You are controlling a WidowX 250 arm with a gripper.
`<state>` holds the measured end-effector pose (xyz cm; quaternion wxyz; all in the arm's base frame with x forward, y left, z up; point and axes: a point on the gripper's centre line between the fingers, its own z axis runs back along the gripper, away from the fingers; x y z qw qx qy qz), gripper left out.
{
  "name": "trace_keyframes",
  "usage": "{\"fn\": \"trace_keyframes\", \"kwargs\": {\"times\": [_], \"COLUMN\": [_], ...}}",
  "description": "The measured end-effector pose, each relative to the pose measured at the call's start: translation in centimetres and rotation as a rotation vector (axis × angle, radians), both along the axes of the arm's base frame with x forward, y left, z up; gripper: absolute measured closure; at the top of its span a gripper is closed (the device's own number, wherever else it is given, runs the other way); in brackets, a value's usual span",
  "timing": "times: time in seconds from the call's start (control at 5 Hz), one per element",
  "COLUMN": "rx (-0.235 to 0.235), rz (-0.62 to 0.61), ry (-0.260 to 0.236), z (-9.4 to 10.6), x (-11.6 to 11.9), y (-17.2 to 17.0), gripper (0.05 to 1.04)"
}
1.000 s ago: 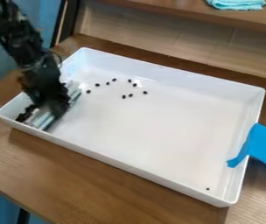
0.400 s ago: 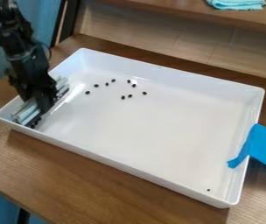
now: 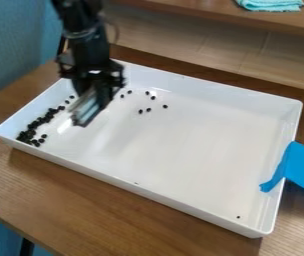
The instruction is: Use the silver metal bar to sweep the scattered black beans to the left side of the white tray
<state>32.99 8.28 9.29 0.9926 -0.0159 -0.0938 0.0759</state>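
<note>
Gripper grips a pale scraper, over white tray. Dark bits mostly bunched at tray's left end (my left); gathering looks well along, scattered strays left toward far side.

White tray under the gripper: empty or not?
Not empty: black pellets lie clustered along the tray's left wall in the camera view, with a few more scattered toward its far side.

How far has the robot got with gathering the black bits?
Most bits look done, bunched along the tray's end at picture left. The gripper holds a pale tool above the tray. A few scattered bits towards the back look left to gather.
</note>
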Motion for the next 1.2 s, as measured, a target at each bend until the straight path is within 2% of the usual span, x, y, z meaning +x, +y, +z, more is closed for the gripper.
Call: {"fn": "trace_keyframes", "kwargs": {"times": [0.2,0.4,0.6,0.8,1.2], "rx": [-0.001,0.008,0.039,0.070,0.101], "rz": [0.028,0.021,0.018,0.012,0.062], "ry": [-0.020,-0.003,0.008,-0.004,0.011], "z": [1.5,0.5,-1.6,-3.0,-5.3], "x": [1.7,3.1,3.9,5.0,7.6], "y": [-2.6,-5.5,-8.0,-10.0,-10.1], "gripper": [0.691,0.691,0.691,0.691,0.691]}}
